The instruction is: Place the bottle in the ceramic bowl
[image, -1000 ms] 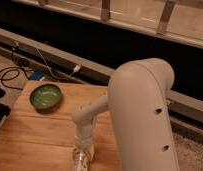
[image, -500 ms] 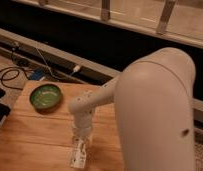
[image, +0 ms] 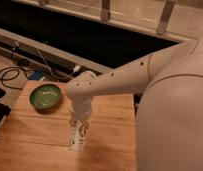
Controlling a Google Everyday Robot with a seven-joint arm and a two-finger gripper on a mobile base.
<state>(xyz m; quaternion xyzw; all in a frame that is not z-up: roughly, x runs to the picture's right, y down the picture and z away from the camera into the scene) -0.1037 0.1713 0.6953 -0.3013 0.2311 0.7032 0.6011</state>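
The arm (image: 120,77) is reaching in from the right and bending down at the wrist, and the gripper (image: 79,128) is pointing straight down and holding the bottle (image: 76,142), which is lifted clear of the wooden table (image: 112,145). The gripper is clamped on the bottle's upper end. The bowl (image: 46,96) is standing upright up and to the left of the bottle, near it but apart, with nothing showing inside it. The step in hand is looking like the pick-up: the bottle is held above the wood, not in the bowl. The next move is calling for a short carry up and to the left, and a low release, since the bottle is about as long as the bowl is wide.
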